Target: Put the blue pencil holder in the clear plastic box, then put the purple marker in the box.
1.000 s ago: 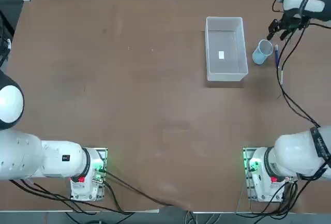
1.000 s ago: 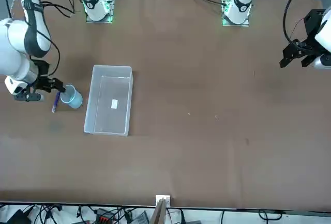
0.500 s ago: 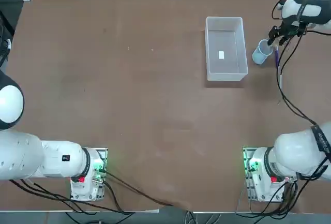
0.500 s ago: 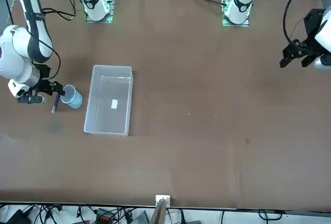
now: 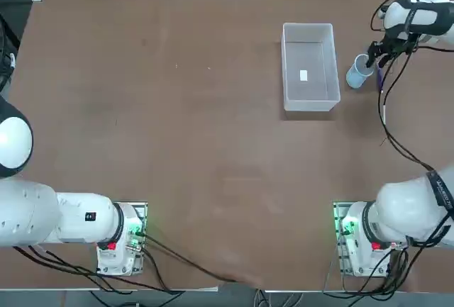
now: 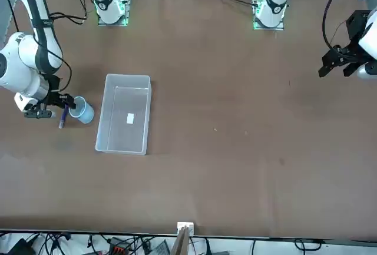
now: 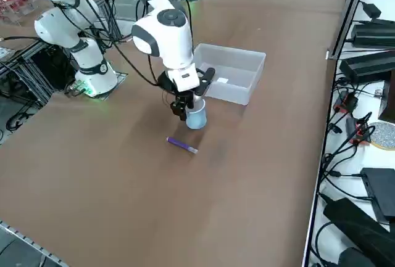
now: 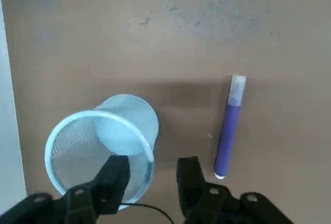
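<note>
Currently the right gripper [image 8: 152, 175] straddles the rim of the blue pencil holder [image 8: 103, 144], one finger inside the cup and one outside, with a wide gap left between them. The cup stands on the table just beside the clear plastic box [image 5: 308, 66], and the purple marker [image 8: 228, 125] lies flat on its far side.

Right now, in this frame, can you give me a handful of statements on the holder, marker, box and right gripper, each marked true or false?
1. The blue pencil holder stands on the table outside the clear plastic box. True.
2. The purple marker lies inside the box. False: it lies on the table beside the holder.
3. The right gripper straddles the holder's rim wall, one finger inside. True.
4. The box holds several pens. False: only a small white label shows at its base.
</note>
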